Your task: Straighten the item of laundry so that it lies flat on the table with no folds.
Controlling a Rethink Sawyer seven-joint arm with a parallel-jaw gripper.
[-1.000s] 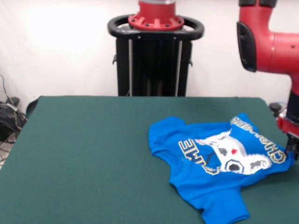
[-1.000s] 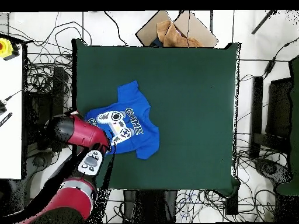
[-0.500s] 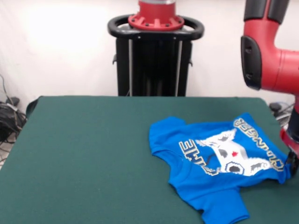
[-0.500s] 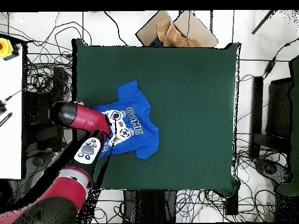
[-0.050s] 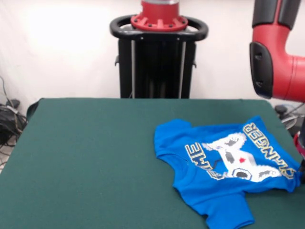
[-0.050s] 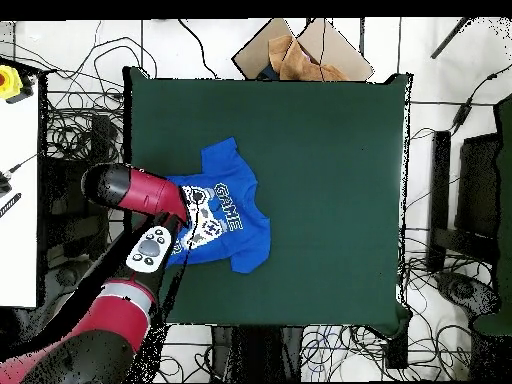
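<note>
The item of laundry [image 5: 224, 176], a bright blue T-shirt with a white controller print, lies on the right part of the green table [image 5: 95, 157], and a sleeve points toward the front edge. Its body is wrinkled and the lower hem is drawn out to the right. My gripper [image 5: 301, 177] shows only as a dark tip at the picture's right edge, shut on that hem. In the overhead view the item of laundry [image 6: 225, 215] sits near the table's [image 6: 320, 140] left side. The red arm [image 6: 140, 193] covers the shirt's left end and hides the gripper.
The table's edge runs close beside the gripper. A black pedestal [image 5: 157, 62] stands behind the table. Brown cardboard [image 6: 300, 55] lies beyond the far edge, and cables cover the floor around. A white bench [image 6: 15, 200] stands at the left.
The gripper has drawn the shirt's hem outward toward the table's edge and front. The printed part has stretched flatter and the lettering reads more clearly. The arm has swung along with it.
</note>
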